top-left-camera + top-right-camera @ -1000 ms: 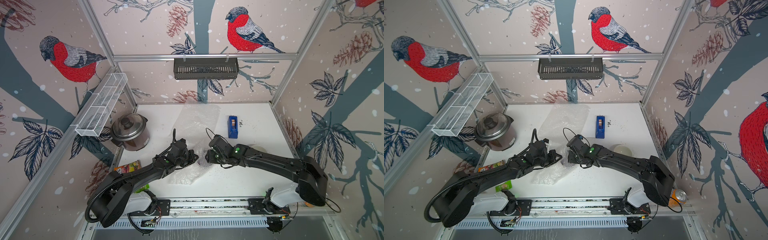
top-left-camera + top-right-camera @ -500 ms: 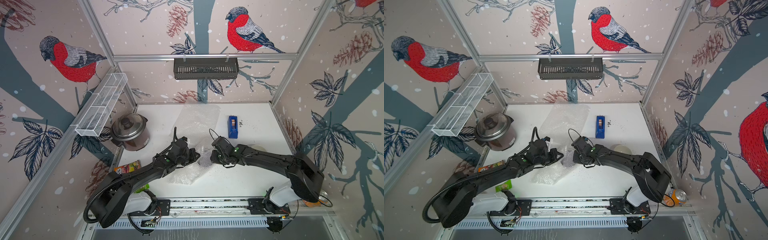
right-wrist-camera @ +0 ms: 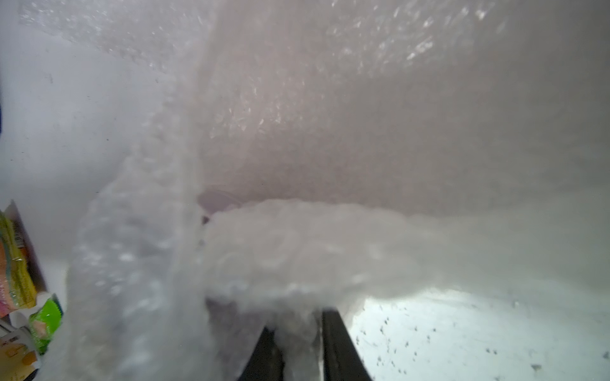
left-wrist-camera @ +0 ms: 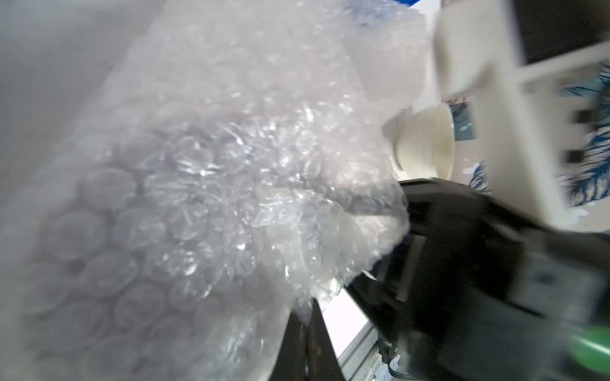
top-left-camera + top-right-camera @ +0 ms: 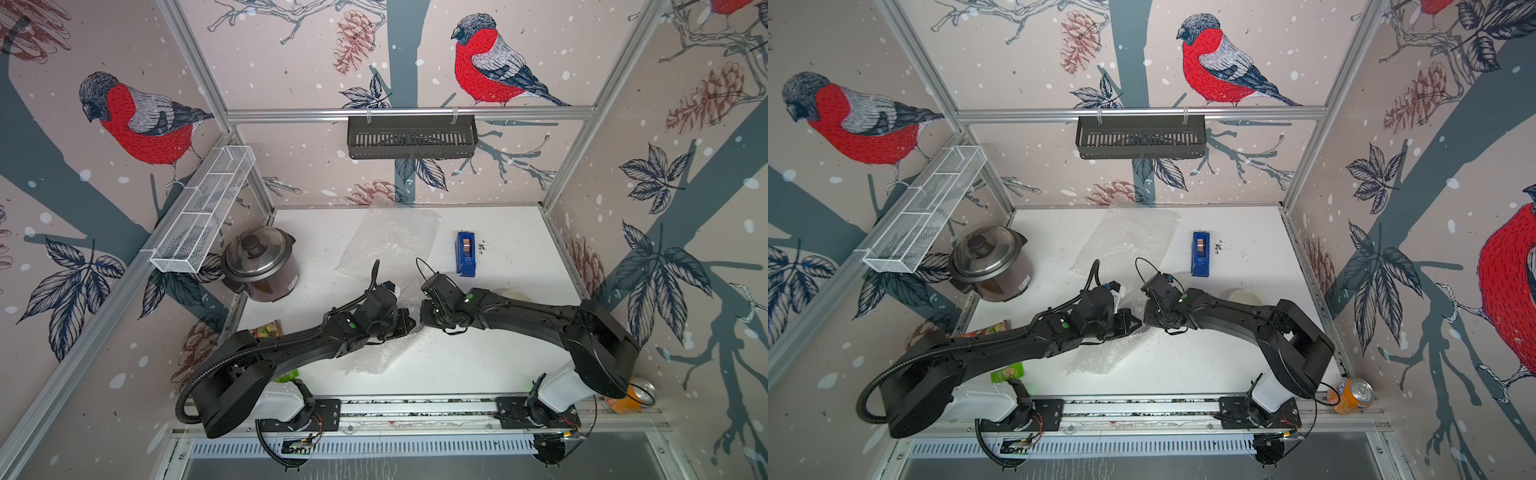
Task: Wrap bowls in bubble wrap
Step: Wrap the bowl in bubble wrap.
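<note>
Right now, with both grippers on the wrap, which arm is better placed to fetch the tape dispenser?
Right. The tape dispenser sits just beyond the right gripper, on that arm's side. The left gripper would likely have to reach across the wrap that both pinch.

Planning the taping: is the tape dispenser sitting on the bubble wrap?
No; the tape dispenser stands on bare table beside the flat bubble wrap.
</note>
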Controlling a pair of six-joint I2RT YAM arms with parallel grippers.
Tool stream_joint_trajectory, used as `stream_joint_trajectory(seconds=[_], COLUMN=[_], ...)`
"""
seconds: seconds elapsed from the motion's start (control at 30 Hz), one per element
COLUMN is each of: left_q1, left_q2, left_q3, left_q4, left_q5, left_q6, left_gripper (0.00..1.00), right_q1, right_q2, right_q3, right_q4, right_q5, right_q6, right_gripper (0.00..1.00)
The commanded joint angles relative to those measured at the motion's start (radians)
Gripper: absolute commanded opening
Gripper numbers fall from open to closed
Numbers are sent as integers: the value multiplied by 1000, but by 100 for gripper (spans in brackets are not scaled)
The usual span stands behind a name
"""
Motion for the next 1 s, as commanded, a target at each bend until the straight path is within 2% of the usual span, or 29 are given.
stream_joint_trajectory(seconds=[0.0,0.17,0.3,0.43,0.63,0.7,0.73,0.8,0.87,0.97], left_q1=[7,22,27,27,26,26,27,35,62,129], left_q2=[20,40,51,56,42,38,34,20,-10,-89], left_q3=[-3,-2,-7,-7,-12,-9,-8,4,21,41], left_q4=[24,25,34,48,61,59,56,29,-28,-140], left_q5=[-32,-29,-19,-5,10,13,12,10,8,-10], left_q6=[-22,-25,-29,-31,-32,-32,-31,-24,-19,-14], left_gripper=[0,0,0,0,0,0,5,23,37,52], right_q1=[0,49,111,109,37,37,39,38,33,24], right_q2=[-47,-97,-55,8,85,126,143,163,169,166], right_q3=[4,63,149,187,146,153,153,133,103,72], right_q4=[-18,-112,-174,-170,-50,-50,-51,-43,-36,-32], right_q5=[24,90,140,133,11,-20,-29,-47,-47,-45], right_q6=[8,13,14,12,-25,-48,-55,-56,-51,-46], right_gripper=[28,34,33,31,26,21,19,16,15,14])
